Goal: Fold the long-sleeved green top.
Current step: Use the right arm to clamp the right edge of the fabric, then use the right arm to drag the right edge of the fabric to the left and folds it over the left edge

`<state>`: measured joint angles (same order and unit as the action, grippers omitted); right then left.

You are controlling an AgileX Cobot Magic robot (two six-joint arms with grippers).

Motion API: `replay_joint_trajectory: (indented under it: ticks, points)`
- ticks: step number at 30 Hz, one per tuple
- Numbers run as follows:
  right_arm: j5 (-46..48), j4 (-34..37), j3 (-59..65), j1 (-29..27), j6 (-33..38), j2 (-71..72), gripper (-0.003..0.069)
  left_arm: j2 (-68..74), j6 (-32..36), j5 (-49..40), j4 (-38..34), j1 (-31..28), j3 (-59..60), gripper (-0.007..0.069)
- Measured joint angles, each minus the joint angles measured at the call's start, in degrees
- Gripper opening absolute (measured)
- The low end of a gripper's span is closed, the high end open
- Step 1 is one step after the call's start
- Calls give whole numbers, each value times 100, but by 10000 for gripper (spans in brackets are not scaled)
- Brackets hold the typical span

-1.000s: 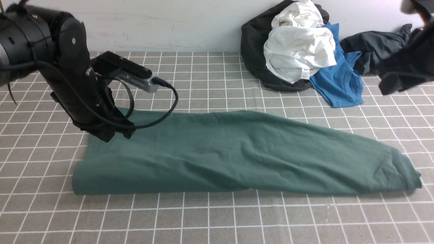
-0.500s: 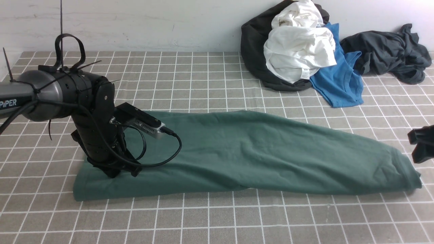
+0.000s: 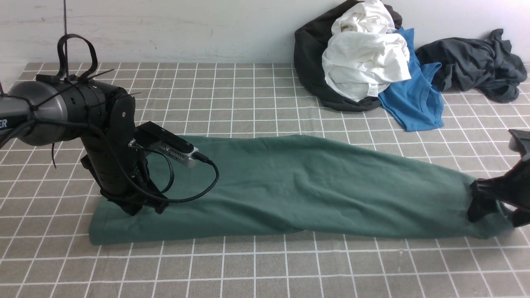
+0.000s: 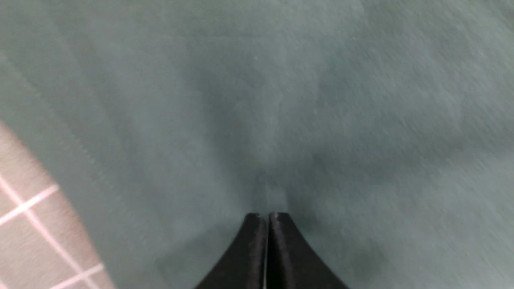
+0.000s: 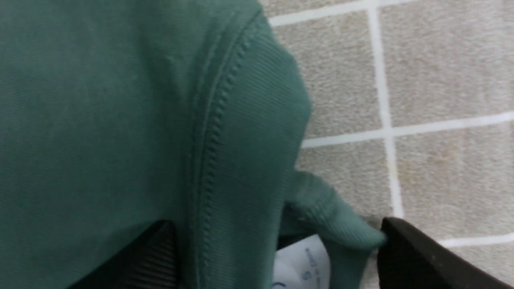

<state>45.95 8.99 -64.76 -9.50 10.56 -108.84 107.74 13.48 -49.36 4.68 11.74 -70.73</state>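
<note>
The green long-sleeved top (image 3: 290, 190) lies folded into a long strip across the checked tablecloth. My left gripper (image 3: 140, 209) is shut, and its tips press down on the strip's left end; in the left wrist view the gripper (image 4: 265, 216) rests on plain green cloth (image 4: 281, 100). My right gripper (image 3: 497, 213) is open and low at the strip's right end. In the right wrist view the gripper (image 5: 273, 233) has its jaws on either side of the ribbed collar (image 5: 249, 120), with the white neck label (image 5: 301, 265) between them. The sleeves and chest print are hidden.
A heap of clothes lies at the back right by the wall: a white garment (image 3: 364, 62) on a black one (image 3: 310, 62), a bright blue tee (image 3: 414, 95) and a dark grey garment (image 3: 476, 66). The grey checked tablecloth (image 3: 265, 269) covers the table.
My left gripper came down onto the strip's left end. My right arm dropped from the upper right to the collar end.
</note>
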Motion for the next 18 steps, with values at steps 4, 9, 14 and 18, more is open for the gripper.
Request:
replay_joint_trajectory:
  ticks: [4, 9, 14, 18]
  points:
    - [-1, -27, -24, 134, 4, -20, 427, -354, 0, -12, 0, 0, 0, -7]
    - [273, -184, -181, 141, 85, 29, 155, -810, 5, -30, 6, 0, 4, -7]
    - [819, -1040, -481, 122, -256, 730, 43, -1570, 5, -115, 28, 0, 6, -7]
    - [1188, -1849, -834, 78, -876, 1676, 43, -2118, 5, -168, 35, 0, 6, -7]
